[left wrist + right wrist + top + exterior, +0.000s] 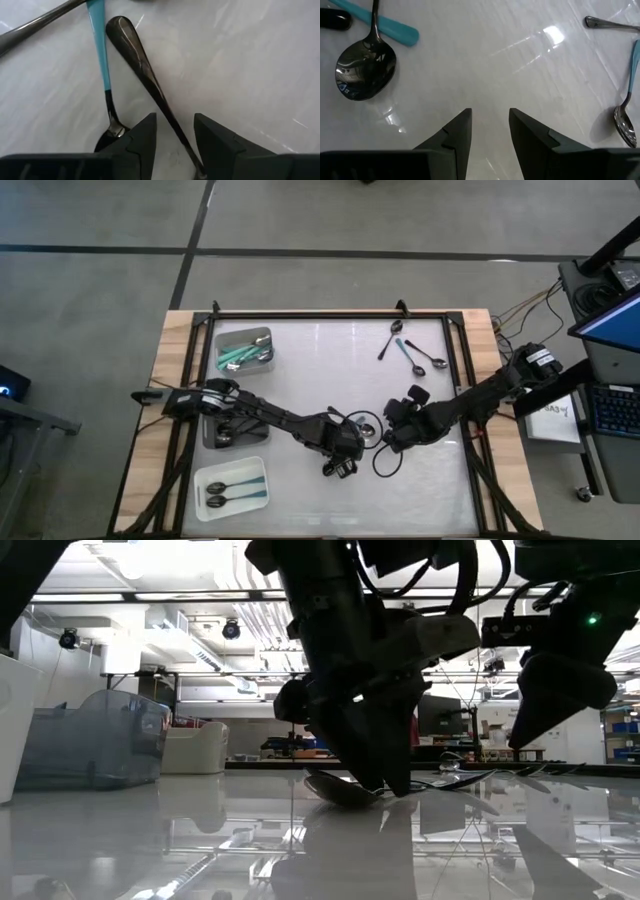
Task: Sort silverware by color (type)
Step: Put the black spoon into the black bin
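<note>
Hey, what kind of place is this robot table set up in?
Probably a robotics lab or workshop: the low view shows ceiling strip lights and a clear storage bin, and the high view shows a keyboard beside the table.

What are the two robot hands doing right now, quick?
Left gripper: open, fingers on either side of a dark-handled spoon lying on the table, not gripping it.
Right gripper: open, holding nothing, over bare table.

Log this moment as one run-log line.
left pincer: open, straddling black-handled spoon | teal-handled spoon: beside it | right pincer: open, empty, over table
</note>
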Controlling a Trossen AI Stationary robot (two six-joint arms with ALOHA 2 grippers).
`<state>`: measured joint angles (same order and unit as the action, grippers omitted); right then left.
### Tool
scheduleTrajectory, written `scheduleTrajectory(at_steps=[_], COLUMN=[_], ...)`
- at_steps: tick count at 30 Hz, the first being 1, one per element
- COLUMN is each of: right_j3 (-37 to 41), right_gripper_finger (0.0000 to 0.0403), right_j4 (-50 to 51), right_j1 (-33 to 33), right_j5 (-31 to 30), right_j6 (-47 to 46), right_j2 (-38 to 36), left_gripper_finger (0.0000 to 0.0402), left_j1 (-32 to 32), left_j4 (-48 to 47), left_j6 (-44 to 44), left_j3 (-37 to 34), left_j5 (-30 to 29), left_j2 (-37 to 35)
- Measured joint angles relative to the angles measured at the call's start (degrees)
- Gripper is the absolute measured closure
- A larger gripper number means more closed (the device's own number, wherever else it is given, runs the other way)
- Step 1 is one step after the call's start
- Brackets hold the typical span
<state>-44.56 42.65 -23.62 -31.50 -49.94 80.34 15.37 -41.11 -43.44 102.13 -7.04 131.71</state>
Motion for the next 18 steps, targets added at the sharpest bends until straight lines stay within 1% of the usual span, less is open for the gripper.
scheduleTrajectory(at_steps=[3,5,7,11,14,18], right_j3=[0.0,0.0,0.0,0.0,0.0,0.0], right_gripper_finger=[0.028,0.028,0.028,0.028,0.028,0.028], right_j4=[-0.04,-0.1,-0.1,-0.1,-0.11,-0.09], right_j1=[0.02,0.02,0.0,0.02,0.02,0.02], right_j5=[0.03,0.01,0.01,0.01,0.01,0.2], right_j6=[0.01,0.01,0.01,0.01,0.01,0.01], right_j2=[0.0,0.0,0.0,0.0,0.0,0.0], left_gripper_finger=[0.0292,0.0307,0.033,0.0389,0.0393,0.0398], left_j1=[-0.01,-0.03,-0.03,-0.25,-0.25,-0.28], left_j4=[-0.24,-0.41,-0.66,-0.98,-1.14,-5.13], left_j6=[-0.07,0.03,0.33,0.77,0.9,4.14], left_j3=[0.0,0.0,0.02,0.39,0.73,4.27], left_j5=[0.01,0.01,0.2,0.97,1.19,2.1], left_j2=[0.3,0.34,0.36,0.45,0.49,1.02])
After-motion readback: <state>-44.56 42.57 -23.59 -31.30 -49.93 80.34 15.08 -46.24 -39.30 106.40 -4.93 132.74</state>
